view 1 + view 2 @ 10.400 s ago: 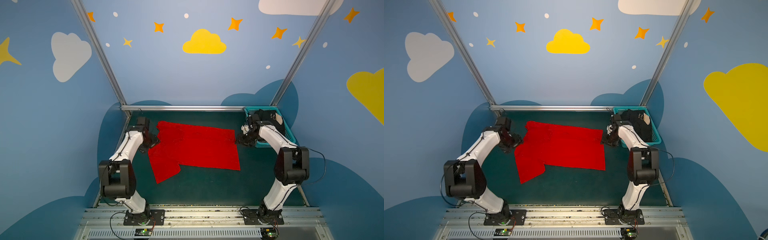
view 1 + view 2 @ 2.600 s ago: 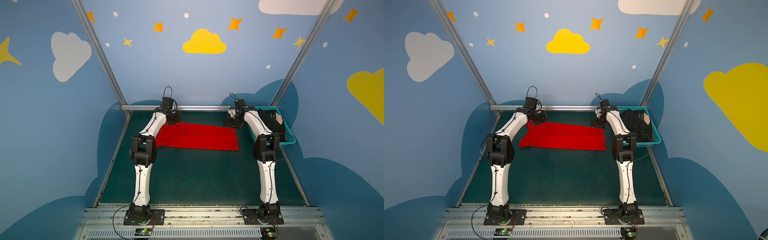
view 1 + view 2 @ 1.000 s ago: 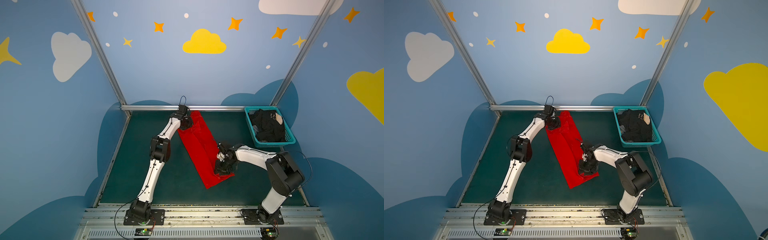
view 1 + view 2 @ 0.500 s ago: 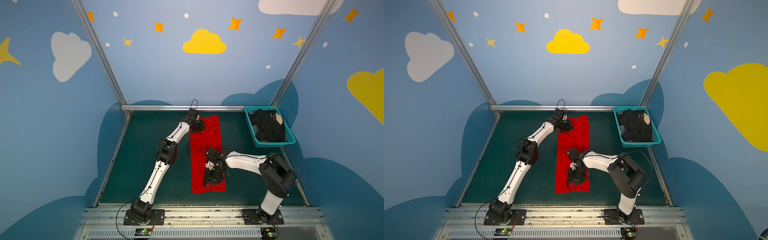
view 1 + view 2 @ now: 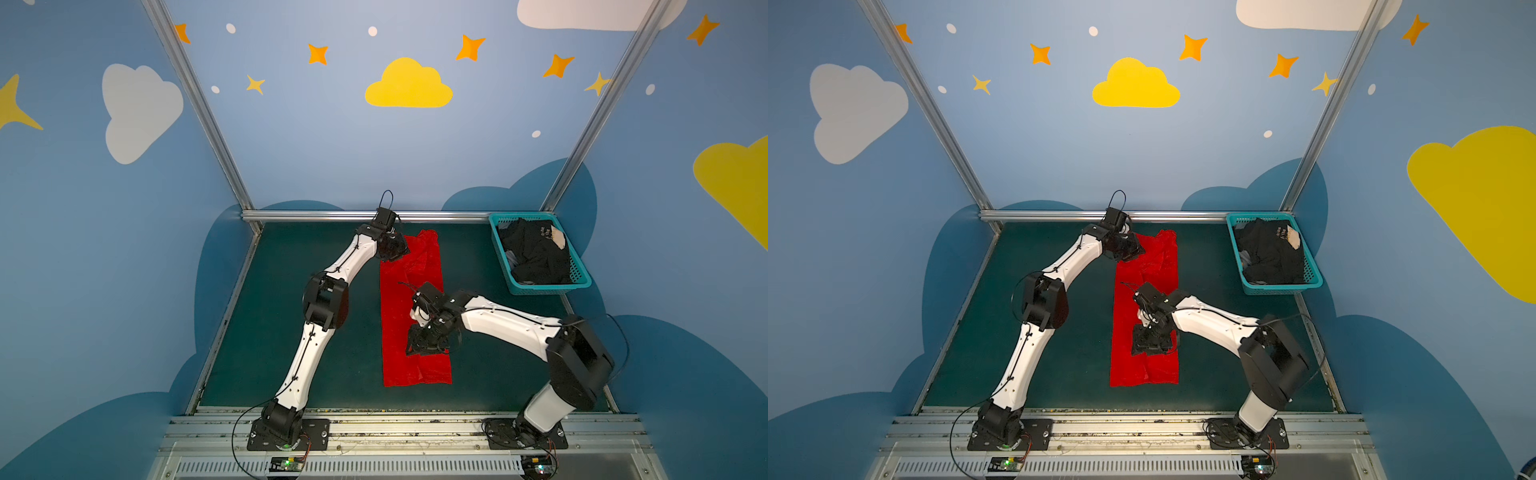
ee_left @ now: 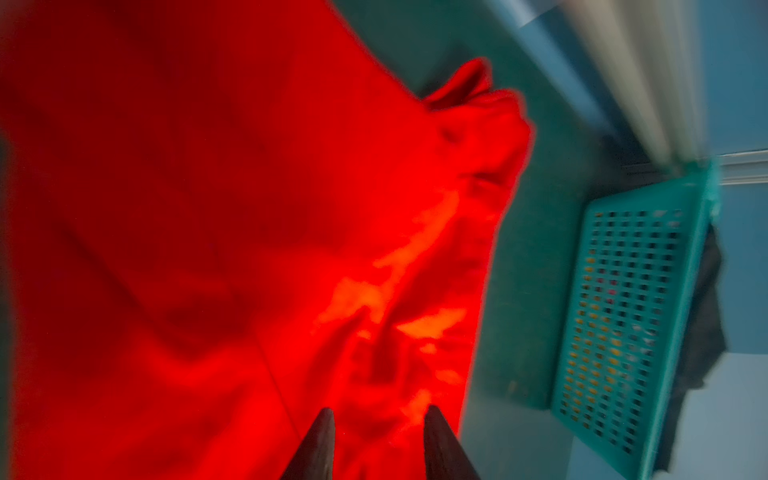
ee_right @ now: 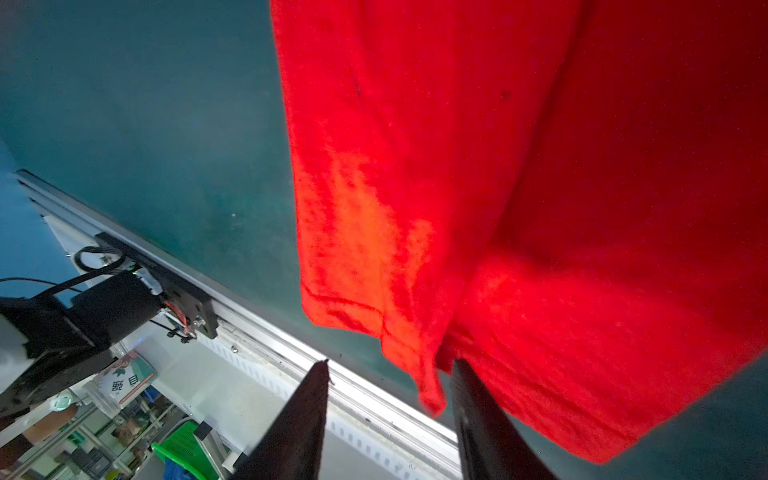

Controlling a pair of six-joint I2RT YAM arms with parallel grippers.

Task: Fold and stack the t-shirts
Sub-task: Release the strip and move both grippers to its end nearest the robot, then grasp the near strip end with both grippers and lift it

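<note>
A: Since a second ago the red shirt (image 5: 395, 324) has swung from slanting to straight, a strip running 12 to 6 mid-worktop (image 5: 498, 374).
B: And the claws?
A: The left claw (image 5: 392, 249), at the strip's 11 o'clock corner, is narrowly parted, pinching nothing. The right claw (image 5: 426, 345), over its 5 o'clock part, gapes empty.
B: The black shirts (image 5: 536, 257)?
A: In the basket (image 5: 548, 286), 2 o'clock

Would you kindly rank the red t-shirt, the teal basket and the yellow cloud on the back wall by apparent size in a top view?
Largest: red t-shirt.
Next: teal basket.
Smallest: yellow cloud, though it sits farther from the camera.
</note>
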